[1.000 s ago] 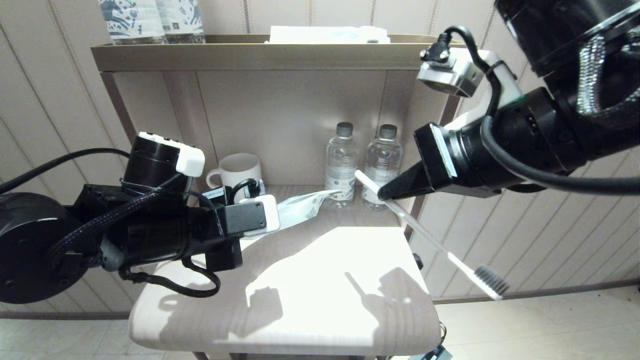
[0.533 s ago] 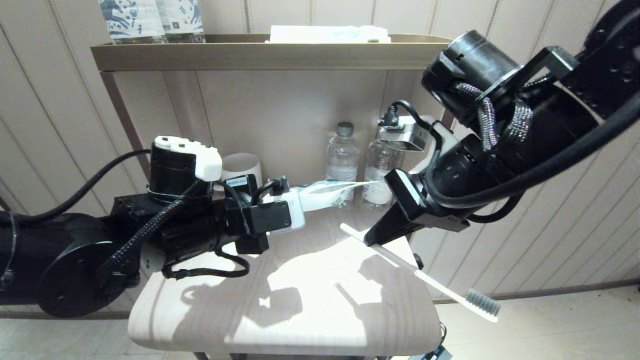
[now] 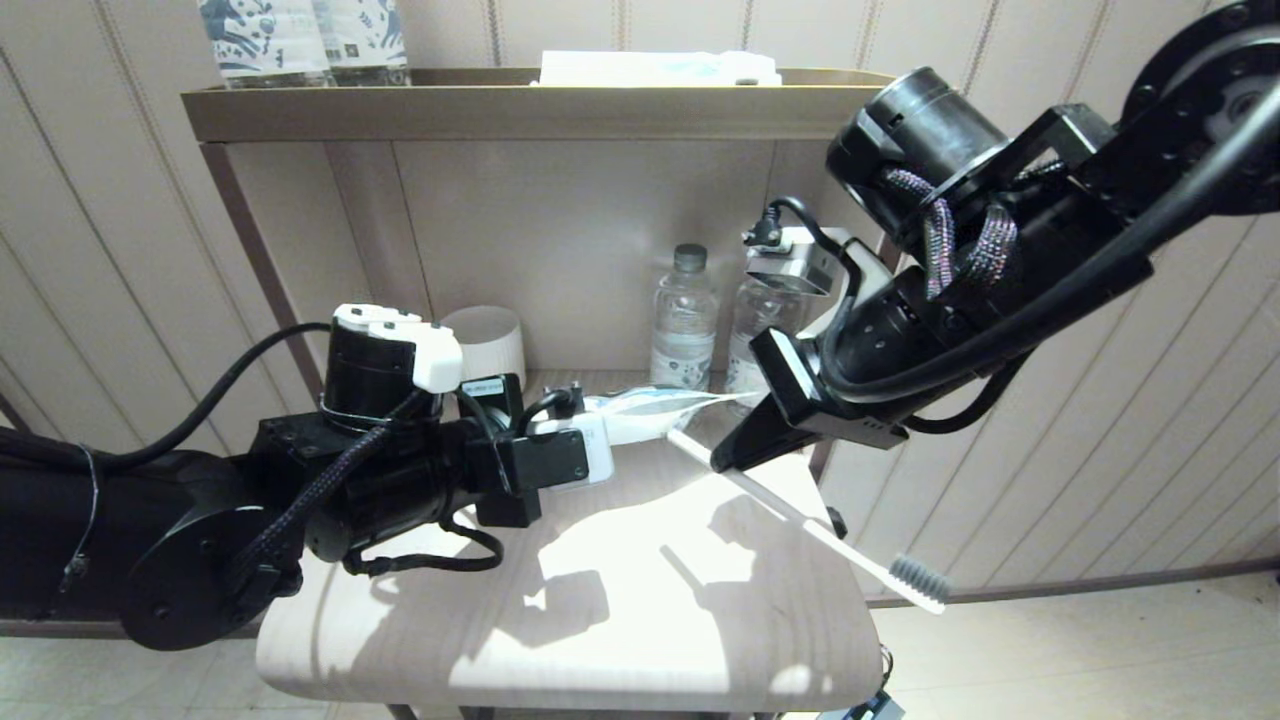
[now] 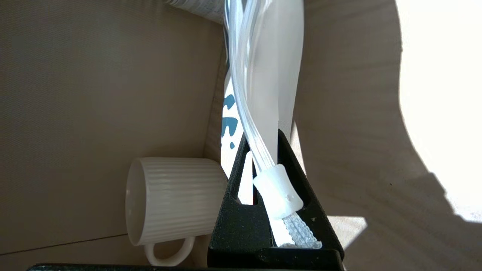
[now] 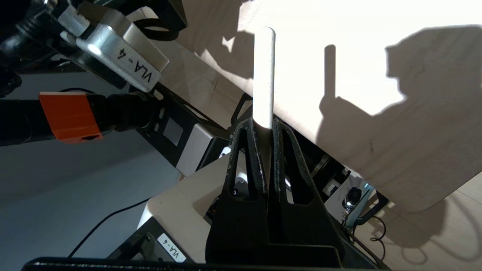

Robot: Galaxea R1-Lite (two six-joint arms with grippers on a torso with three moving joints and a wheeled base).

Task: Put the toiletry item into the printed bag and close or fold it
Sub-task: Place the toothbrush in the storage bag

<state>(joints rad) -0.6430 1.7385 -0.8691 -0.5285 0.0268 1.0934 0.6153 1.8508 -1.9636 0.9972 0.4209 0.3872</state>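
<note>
The printed bag (image 3: 665, 410) hangs in the air over the back of the table, stretched level towards the right. My left gripper (image 3: 608, 432) is shut on its zip end; in the left wrist view the frosted bag (image 4: 273, 75) with its white slider (image 4: 278, 192) sits pinched between the black fingers (image 4: 235, 177), teal prints showing behind. The toiletry item (image 3: 800, 515) is a thin white stick, with my right gripper (image 3: 725, 460) shut on it. Its plain end (image 3: 674, 438) lies just below the bag's free end, and its grey bristled head (image 3: 920, 578) points down to the right. In the right wrist view the stick (image 5: 263, 71) juts out past the right gripper (image 5: 265, 124).
A white ribbed mug (image 3: 488, 342) stands behind my left wrist, and two clear water bottles (image 3: 683, 325) (image 3: 765, 315) stand at the back under the shelf (image 3: 540, 112). Patterned bottles (image 3: 300, 40) stand on top. The pale tabletop (image 3: 620, 620) lies below both grippers.
My right gripper has swung down and left with the stick, bringing its plain end close to the bag's free end. The left arm moved right, holding the bag more level.
</note>
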